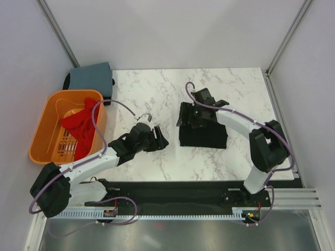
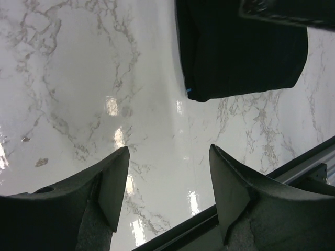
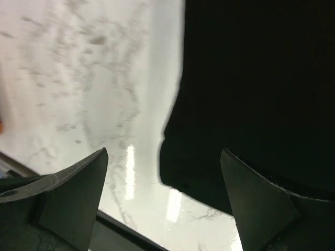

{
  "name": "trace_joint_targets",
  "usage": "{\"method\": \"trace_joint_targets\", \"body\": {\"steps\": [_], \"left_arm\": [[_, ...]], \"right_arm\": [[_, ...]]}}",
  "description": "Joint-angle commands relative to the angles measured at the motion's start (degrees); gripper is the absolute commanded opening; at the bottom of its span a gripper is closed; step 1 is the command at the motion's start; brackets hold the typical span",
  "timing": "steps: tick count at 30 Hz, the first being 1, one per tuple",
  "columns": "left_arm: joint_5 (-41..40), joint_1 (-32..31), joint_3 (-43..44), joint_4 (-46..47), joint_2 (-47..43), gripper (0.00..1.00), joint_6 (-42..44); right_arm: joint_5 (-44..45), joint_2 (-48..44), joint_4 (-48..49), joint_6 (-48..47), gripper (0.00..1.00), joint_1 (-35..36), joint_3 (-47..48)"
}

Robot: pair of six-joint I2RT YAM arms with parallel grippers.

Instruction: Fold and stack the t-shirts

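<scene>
The black tee (image 1: 209, 138) lies folded into a compact rectangle on the marble desk (image 1: 157, 94), right of centre in the top view. The right gripper (image 3: 165, 151) hangs over its upper left corner with the jaws wide apart and nothing clamped. In the right wrist view, the tee fills the right half of the frame. Its left edge and a rounded lower corner fall between the two fingers, and the right finger sits over the cloth. Whether that finger touches the cloth I cannot tell.

The left gripper (image 2: 167, 151) is just left of the black tee in the top view, over bare marble near the middle of the desk. Its jaws are also apart and empty. In the left wrist view, the tee sits in the upper right of the frame, beyond the fingertips and clear of them.

The red tee (image 1: 78, 125) lies crumpled in the orange basket (image 1: 44, 151) at the left of the top view, against the basket's right side. The blue-grey tee (image 1: 91, 77) lies folded at the upper left, just beyond the basket.
</scene>
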Motion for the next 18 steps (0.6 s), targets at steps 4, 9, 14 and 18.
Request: {"method": "trace_joint_targets", "body": {"steps": [4, 9, 14, 18], "left_arm": [[-4.49, 0.92, -4.16, 2.15, -5.25, 0.69, -2.47], [-5.19, 1.45, -4.69, 2.50, -5.96, 0.69, -2.12], [-3.36, 1.98, -4.87, 5.92, -3.86, 0.71, -1.67], [2.79, 1.89, -7.32, 21.25, 2.46, 0.72, -5.09]], "right_arm": [[0.89, 5.71, 8.45, 3.37, 0.96, 0.10, -12.76], [2.91, -1.73, 8.02, 3.10, 0.97, 2.99, -23.84], [7.21, -15.89, -2.95, 1.87, 0.98, 5.11, -30.28], [9.32, -26.43, -10.78, 2.04, 0.98, 5.11, -26.07]]}}
